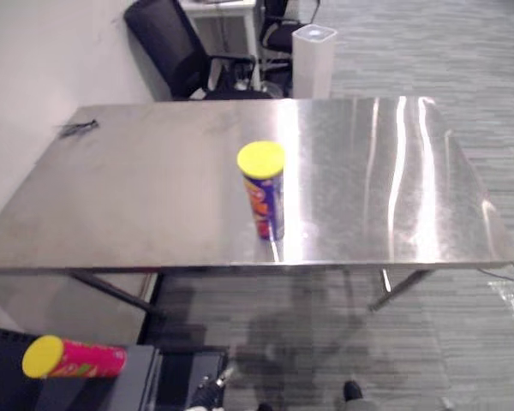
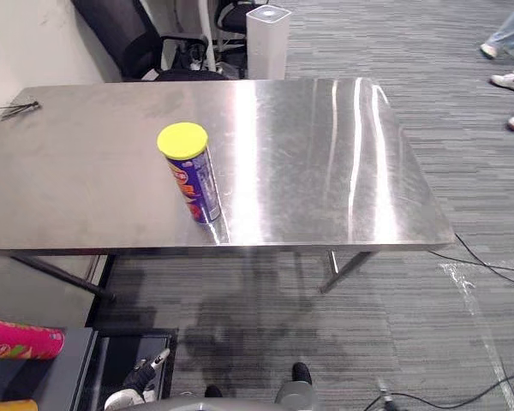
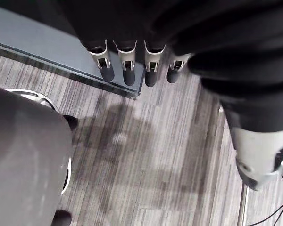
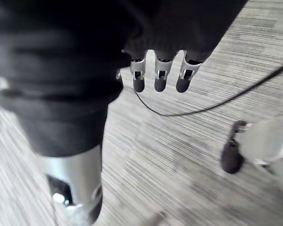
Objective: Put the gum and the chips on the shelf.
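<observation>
Left hand (image 3: 127, 70) and right hand (image 4: 160, 77) are held open, empty. Chips (image 1: 263, 190) are seen upright on the desk (image 1: 154, 188) at 12 o'clock, judged nearer the left hand.

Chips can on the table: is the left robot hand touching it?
Apart. Left wrist view shows the left robot hand over carpet, empty; left eye view shows the can alone on the table.

L hand (image 3: 129, 70): fingers straight, in a row side by side, dark tips level, thumb held well apart from them, loose, not curled. R hand (image 4: 160, 77): same pose, fingers straight and relaxed, thumb splayed wide. Both wrists sit under dark ribbed covers.
</observation>
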Motion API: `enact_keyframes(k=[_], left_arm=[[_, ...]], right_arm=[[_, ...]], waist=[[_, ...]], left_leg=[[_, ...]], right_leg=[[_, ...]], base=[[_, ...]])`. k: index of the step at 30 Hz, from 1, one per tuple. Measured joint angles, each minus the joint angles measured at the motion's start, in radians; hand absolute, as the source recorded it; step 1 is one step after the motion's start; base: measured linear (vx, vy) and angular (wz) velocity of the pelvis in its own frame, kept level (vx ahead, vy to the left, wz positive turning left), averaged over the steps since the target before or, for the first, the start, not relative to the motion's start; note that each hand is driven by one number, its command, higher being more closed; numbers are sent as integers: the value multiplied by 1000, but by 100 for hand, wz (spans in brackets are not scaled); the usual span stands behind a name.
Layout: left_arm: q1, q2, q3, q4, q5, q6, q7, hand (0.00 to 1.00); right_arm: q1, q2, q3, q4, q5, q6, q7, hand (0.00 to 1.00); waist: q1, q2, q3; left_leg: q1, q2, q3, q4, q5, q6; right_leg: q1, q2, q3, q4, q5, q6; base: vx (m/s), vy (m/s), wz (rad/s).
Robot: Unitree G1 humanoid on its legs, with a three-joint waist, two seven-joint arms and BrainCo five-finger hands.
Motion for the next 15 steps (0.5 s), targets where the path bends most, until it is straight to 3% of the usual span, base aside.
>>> enact_keyframes(k=[2, 4, 6, 8, 10, 15], left_arm=[[3, -1, 17, -8, 0, 0, -1, 0], [14, 0, 28, -21, 0, 0, -1, 0], [28, -2, 30, -24, -1, 0, 0, 0], [35, -13, 28, -26, -1, 0, 0, 0], [41, -19, 28, -29, -1, 0, 1, 0], [62, -17, 26, -39, 1, 0, 2, 0]], right_arm=[[-34, -64, -113, -12, 50, 0, -27, 0], [-51, -102, -147, -62, 104, -5, -57, 0], [-62, -145, -154, -226, 112, -13, -118, 0], [-59, -174, -154, -359, 106, -40, -170, 0], [-72, -201, -141, -561, 77, -58, -233, 0], [-133, -223, -88, -841, -97, -113, -323, 0]], waist=[[-1, 0, -4], [-1, -4, -6], [-3, -11, -9], [-14, 8, -25], [-28, 21, -35], [-28, -25, -64]], left_leg=[[-4, -4, 1, -19, 0, 0], [-5, -8, 11, -28, 5, -3], [-3, -17, 23, -51, 19, -8], [-2, -20, 13, -80, 39, -16], [0, -20, -8, -107, 64, -20], [0, -14, -45, -166, 116, -18]], right_leg=[[-20, 2, -2, -5, 0, 0], [-26, -1, -7, -19, -2, 0], [-32, -9, -19, -32, -27, 10], [-39, -6, -31, -29, -29, 8], [-42, -2, -48, -28, -33, 14], [-46, 11, -76, -28, -23, 15]], base=[[-130, -60, -27], [-149, -83, -29], [-150, -111, -19], [-107, -108, 14], [-64, -94, 22], [-27, -75, 22]])
